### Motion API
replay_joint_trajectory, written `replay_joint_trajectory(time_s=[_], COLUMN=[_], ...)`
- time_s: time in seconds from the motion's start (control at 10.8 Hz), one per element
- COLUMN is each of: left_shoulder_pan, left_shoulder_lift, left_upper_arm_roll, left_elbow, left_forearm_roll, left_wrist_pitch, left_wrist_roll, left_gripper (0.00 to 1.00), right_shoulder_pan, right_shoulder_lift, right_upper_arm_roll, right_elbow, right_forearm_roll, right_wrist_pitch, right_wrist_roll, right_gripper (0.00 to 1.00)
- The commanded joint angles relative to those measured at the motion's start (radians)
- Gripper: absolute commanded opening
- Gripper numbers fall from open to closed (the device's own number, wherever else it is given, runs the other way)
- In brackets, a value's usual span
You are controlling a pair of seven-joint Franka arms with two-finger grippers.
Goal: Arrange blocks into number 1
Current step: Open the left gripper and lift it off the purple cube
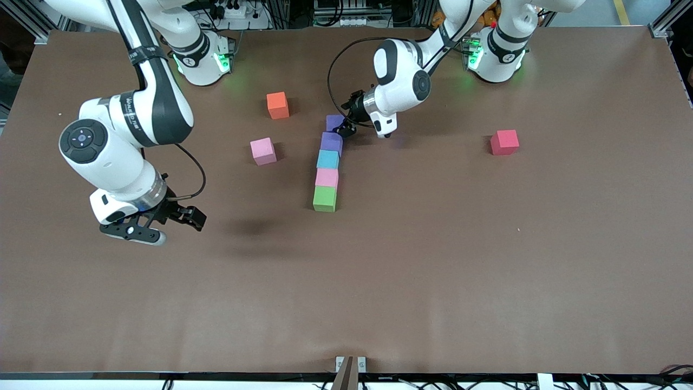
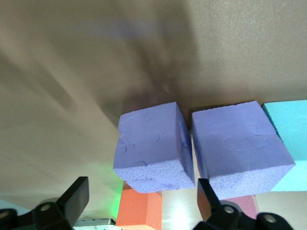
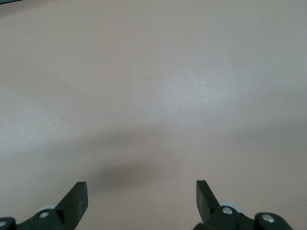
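Five blocks form a column mid-table: a purple block [image 1: 335, 122] farthest from the front camera, then a second purple block [image 1: 331, 142], a blue block [image 1: 327, 159], a pink block [image 1: 327, 177] and a green block [image 1: 324, 199]. My left gripper [image 1: 343, 128] is low beside the end purple block [image 2: 153, 146], open [image 2: 142, 194], its fingertips just short of the block and not gripping it. That block sits slightly skewed against its purple neighbour [image 2: 240, 143]. My right gripper [image 1: 170, 225] waits open [image 3: 141, 196] over bare table.
Three loose blocks lie apart from the column: an orange block [image 1: 278, 105] and a pink block [image 1: 263, 151] toward the right arm's end, a red block [image 1: 504, 142] toward the left arm's end. Brown tabletop [image 1: 433, 271] stretches toward the front camera.
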Motion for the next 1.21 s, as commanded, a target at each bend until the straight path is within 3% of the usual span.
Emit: replay_joint_trajectory(time_s=[0.0,0.65,1.11], left_shoulder_pan=[-0.004,-0.032,-0.009], left_shoulder_lift=[0.01,-0.009,-0.131], left_upper_arm_roll=[-0.006,-0.009,-0.004], left_elbow=[0.016,0.009,-0.037], left_forearm_roll=[-0.048,-0.048,-0.039], left_wrist_pitch=[0.013,0.019,0.017], left_wrist_roll=[0.04,0.017,-0.006], left_gripper=[1.0,1.0,1.0], right_shoulder_pan=[-0.006,-0.028,-0.028], right_shoulder_lift=[0.0,0.015,0.041], right_upper_arm_roll=[0.003,0.003,0.003], right_elbow=[0.027,0.05,0.054], right_forearm_roll=[-0.003,-0.012,-0.01], right_wrist_pitch=[-0.014,0.015,0.035], right_wrist_roll=[0.016,0.031,0.033], right_gripper=[1.0,1.0,1.0])
